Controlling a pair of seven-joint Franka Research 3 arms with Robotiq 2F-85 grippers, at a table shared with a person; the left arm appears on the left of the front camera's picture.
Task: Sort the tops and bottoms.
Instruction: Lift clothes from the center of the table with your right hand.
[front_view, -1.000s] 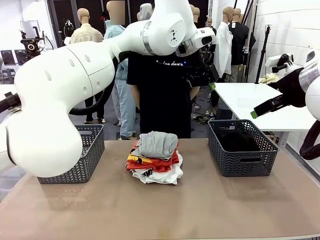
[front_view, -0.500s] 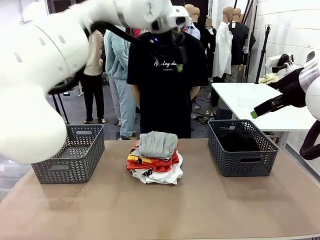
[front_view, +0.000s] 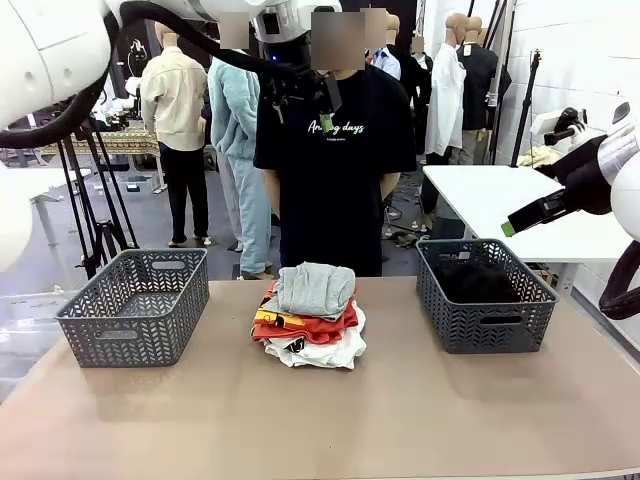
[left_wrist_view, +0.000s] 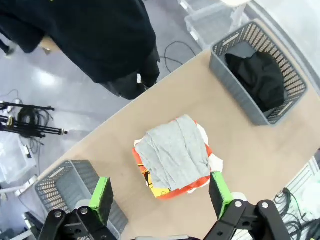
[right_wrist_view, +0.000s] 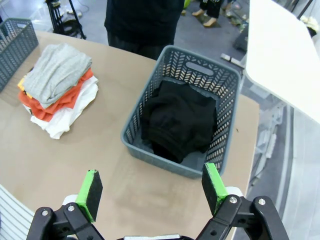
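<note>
Over on the right, the dark grey plastic lattice basket (front_view: 485, 318) has a plain black cloth garment (front_view: 470, 280) bundled up inside it, dark against the mesh walls. Across the tan table (front_view: 420, 420), the matching grey lattice basket on the left (front_view: 135, 305) shows its patterned floor. Between the two, mid-table and apart from both, sits the pile of tops: a grey T-shirt (front_view: 315, 285) folded on top, the orange-red T-shirt with its yellow and black print (front_view: 300, 325) under it, and white cloth (front_view: 325, 352) spilling out at the bottom.

The left arm sweeps in high from the left, and the left gripper (left_wrist_view: 161, 195) hangs up in front of the chest of the person in the black T-shirt (front_view: 340, 190). It looks straight down on the pile, green pads spread wide, nothing in them. The right gripper (right_wrist_view: 151, 189) is out to the right, raised above its basket, jaws released and wide apart, holding nothing.
</note>
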